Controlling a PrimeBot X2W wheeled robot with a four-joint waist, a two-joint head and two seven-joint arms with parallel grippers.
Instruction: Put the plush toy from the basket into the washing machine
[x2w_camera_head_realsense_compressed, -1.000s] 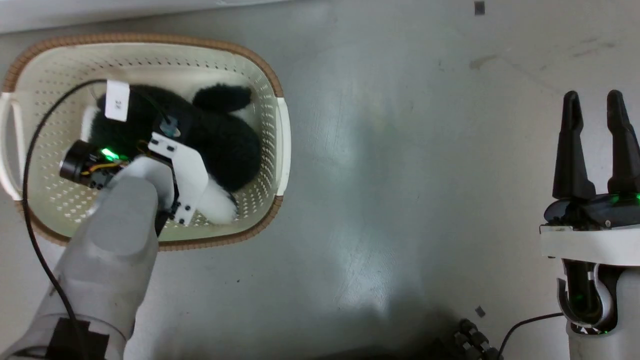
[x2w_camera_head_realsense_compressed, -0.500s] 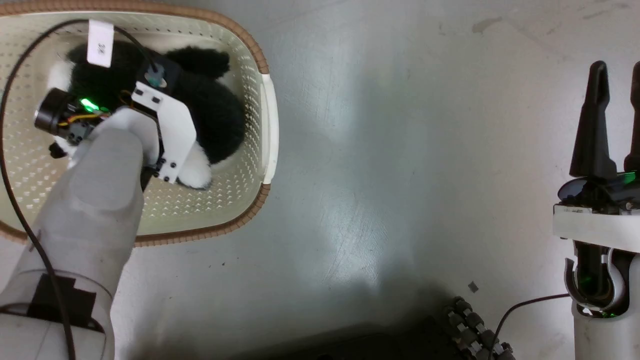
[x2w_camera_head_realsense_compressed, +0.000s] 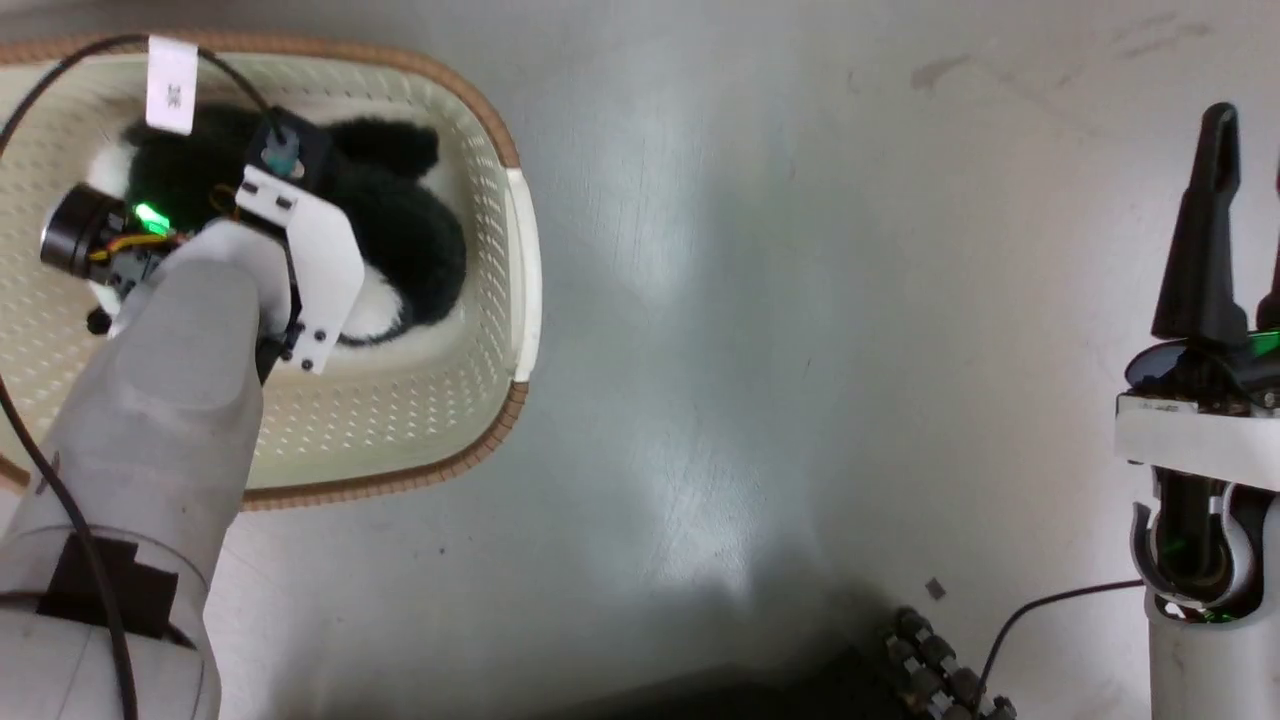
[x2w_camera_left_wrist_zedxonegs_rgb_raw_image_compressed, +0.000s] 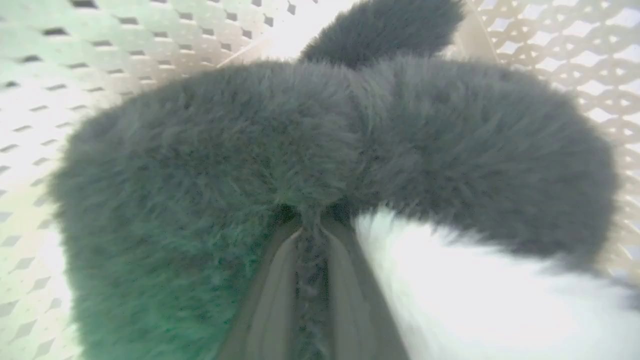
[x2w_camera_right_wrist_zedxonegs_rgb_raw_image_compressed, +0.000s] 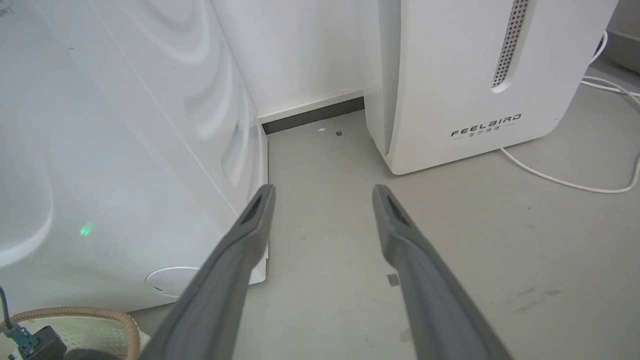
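**A:** We're in the grab phase. The left gripper (x2w_camera_left_wrist_zedxonegs_rgb_raw_image_compressed: 312, 225) is down inside the basket (x2w_camera_head_realsense_compressed: 495, 300), its fingers (x2w_camera_left_wrist_zedxonegs_rgb_raw_image_compressed: 270, 300) drawn close together with a tuft of dark fur pinched between them.

**B:** That's the plush toy (x2w_camera_head_realsense_compressed: 405, 240), lying within the basket walls towards the far end, black body with a white patch just beside the wrist. I can't tell whether it's off the basket floor yet.

**A:** And the right gripper (x2w_camera_right_wrist_zedxonegs_rgb_raw_image_compressed: 324, 192)?

**B:** Idle. Its fingers are spread wide with nothing between them, hanging over the bare floor (x2w_camera_head_realsense_compressed: 750, 350) well apart from the basket. Its wrist view has the washing machine (x2w_camera_right_wrist_zedxonegs_rgb_raw_image_compressed: 110, 165) as the big white body on the left and the FEELBIRD appliance (x2w_camera_right_wrist_zedxonegs_rgb_raw_image_compressed: 475, 75) on the right.

**A:** So what does the next move call for?

**B:** I'd say a straight lift, high enough to clear the brown rim, then a carry round to the washer's opening. From this side I can't tell whether the door is open.

**A:** Any worry?

**B:** The pinch looks like mostly fur, so the soft body may sag or slip. A slow, steady rise seems wise.
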